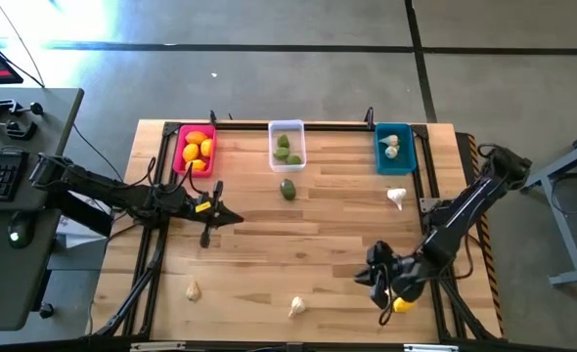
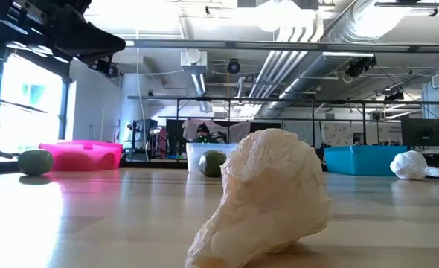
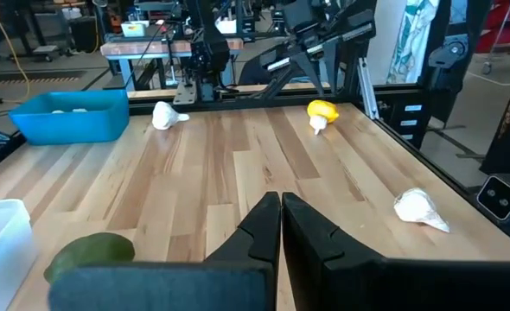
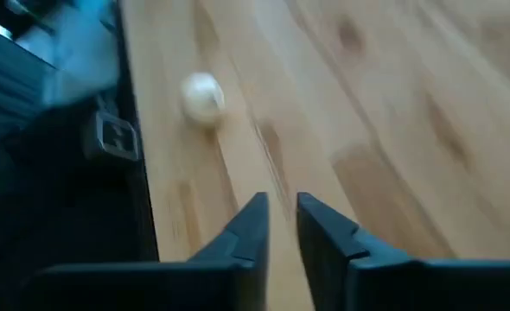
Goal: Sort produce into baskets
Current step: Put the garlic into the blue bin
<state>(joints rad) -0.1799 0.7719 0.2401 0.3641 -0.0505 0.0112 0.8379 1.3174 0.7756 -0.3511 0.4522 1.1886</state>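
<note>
The wooden table [image 1: 308,225] fills the middle of the high view, with a dark desk [image 1: 15,196] carrying a keyboard off its left side. The left arm reaches in from the left over the table's left-centre, and the left gripper [image 1: 228,218] has its fingers [image 3: 259,226] pressed together on nothing. The right arm comes down from the far right to the near right corner, where the right gripper [image 1: 370,277] hangs above bare wood with its fingers [image 4: 253,220] a narrow gap apart and nothing between them. Along the far edge stand the three baskets: the pink-red basket [image 1: 178,153] on the left holds yellow and orange fruits [image 1: 195,149], the clear basket [image 1: 287,126] in the middle holds green fruits [image 1: 286,149], and the teal basket [image 1: 393,163] on the right holds whitish bulbs [image 1: 391,146]. One loose green fruit [image 1: 288,189] lies on the wood just in front of the clear basket. A garlic bulb [image 1: 397,198] lies just near of the teal basket. A yellow fruit [image 1: 402,304] sits at the near right edge, close beside the right gripper. Two more bulbs lie along the near edge, one near the middle [image 1: 296,307], the other to the left [image 1: 193,290].
</note>
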